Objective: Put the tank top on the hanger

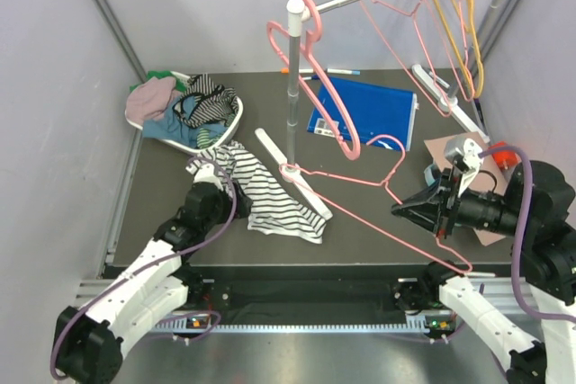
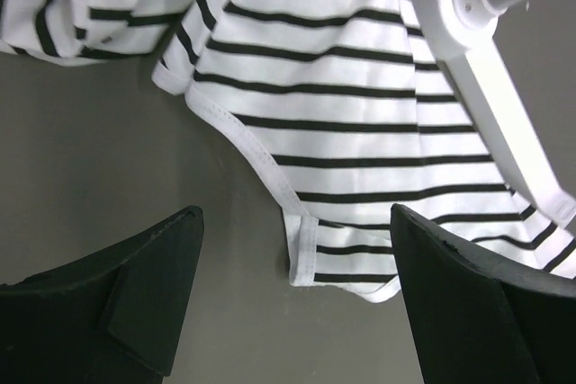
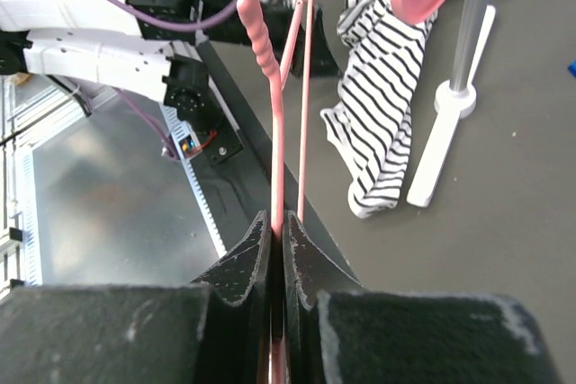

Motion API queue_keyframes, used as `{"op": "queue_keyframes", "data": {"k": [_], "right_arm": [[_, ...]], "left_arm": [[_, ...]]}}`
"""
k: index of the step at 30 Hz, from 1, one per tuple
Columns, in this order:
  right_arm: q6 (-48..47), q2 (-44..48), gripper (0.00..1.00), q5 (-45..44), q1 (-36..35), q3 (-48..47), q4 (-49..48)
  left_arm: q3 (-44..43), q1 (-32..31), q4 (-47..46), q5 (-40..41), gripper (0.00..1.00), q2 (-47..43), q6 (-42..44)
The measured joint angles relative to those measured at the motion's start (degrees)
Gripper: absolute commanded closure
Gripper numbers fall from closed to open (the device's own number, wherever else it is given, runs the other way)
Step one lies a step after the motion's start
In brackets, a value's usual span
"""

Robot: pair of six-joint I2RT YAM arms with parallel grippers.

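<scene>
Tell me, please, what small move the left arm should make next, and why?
Probably lower the left gripper and close it on the tank top's hemmed edge. Its jaws stand open above that edge, which lies on the table between them, while the right gripper is shut on the hanger, holding it ready.

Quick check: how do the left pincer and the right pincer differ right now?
The left pincer stands open; the right pincer is shut. The left pincer holds nothing, and the hem of the tank top, lying on the table, shows between its fingers. The right pincer clamps the thin pink hanger. Both have black fingers.
</scene>
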State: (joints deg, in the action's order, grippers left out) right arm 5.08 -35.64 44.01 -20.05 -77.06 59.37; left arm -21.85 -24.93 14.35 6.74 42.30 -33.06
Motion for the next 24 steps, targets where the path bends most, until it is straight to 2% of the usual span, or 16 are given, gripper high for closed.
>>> {"op": "queue_keyframes", "data": {"k": [3,5,7,8,11,24], "right_arm": [[0.2,-0.72,1.0,1.11,0.0,-0.09,-2.25],[0.5,-1.09,1.0,1.55,0.0,-0.09,-3.74],[0.81,-1.4,1.0,1.77,0.0,-0.09,-4.85],[0.98,-1.55,1.0,1.9,0.0,-0.09,-5.35],[1.18,-1.77,1.0,2.25,0.0,-0.09,-6.62],[1.79,-3.41,1.0,2.69,0.0,-0.09,-8.44]], "left_arm": [[1.53,-1.97,-1.53,0.04,0.2,1.51,-0.33],[1.92,-3.67,-2.03,0.22,0.28,3.74,-0.42],[2.12,-5.01,-2.58,0.22,0.29,5.42,-0.72],[2.25,-5.46,-2.95,0.22,0.35,5.79,-0.76],[2.89,-6.8,-4.98,0.17,0.4,6.73,-1.38],[3.3,-8.9,-7.52,0.13,0.49,12.31,-3.08]]}}
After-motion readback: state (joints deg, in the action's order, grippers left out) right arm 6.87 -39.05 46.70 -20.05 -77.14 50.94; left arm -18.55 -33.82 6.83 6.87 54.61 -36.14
